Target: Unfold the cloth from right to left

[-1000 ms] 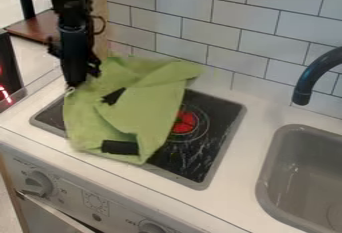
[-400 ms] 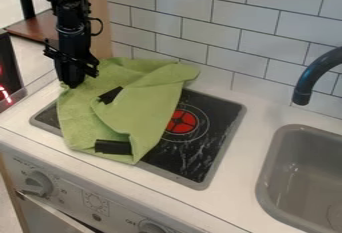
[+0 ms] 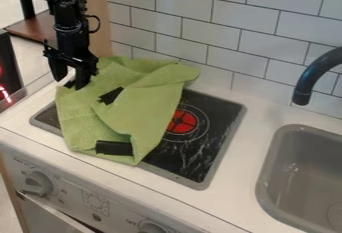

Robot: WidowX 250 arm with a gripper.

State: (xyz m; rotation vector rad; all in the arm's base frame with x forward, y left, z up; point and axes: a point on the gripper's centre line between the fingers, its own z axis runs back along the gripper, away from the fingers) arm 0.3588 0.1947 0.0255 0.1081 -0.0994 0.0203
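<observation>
Just left of the cooktop's far corner, the fingers (image 3: 83,76) of the black arm (image 3: 71,32) now stand apart, where a moment ago they were together at the cloth's edge. One is at the green cloth (image 3: 140,114), the other out beyond its left side; whether either touches the fabric I cannot tell. The opening looks like a release after a pull.

The cloth lies over the left part of the cooktop (image 3: 204,147), its left edge a little farther toward the cooktop's left side than at first. Most of that slide comes before the fingers part; since then it has barely moved. Creases and a doubled-over flap remain across its middle, with a dark patch (image 3: 114,148) at the near edge, so I judge the unfolding partly done.

To the right, more of the red burner (image 3: 182,122) is uncovered, a sign that the whole cloth is shifting as well as opening. Another pull probably needs a grip on the top layer alone; catching both would just drag the bundle left.
</observation>
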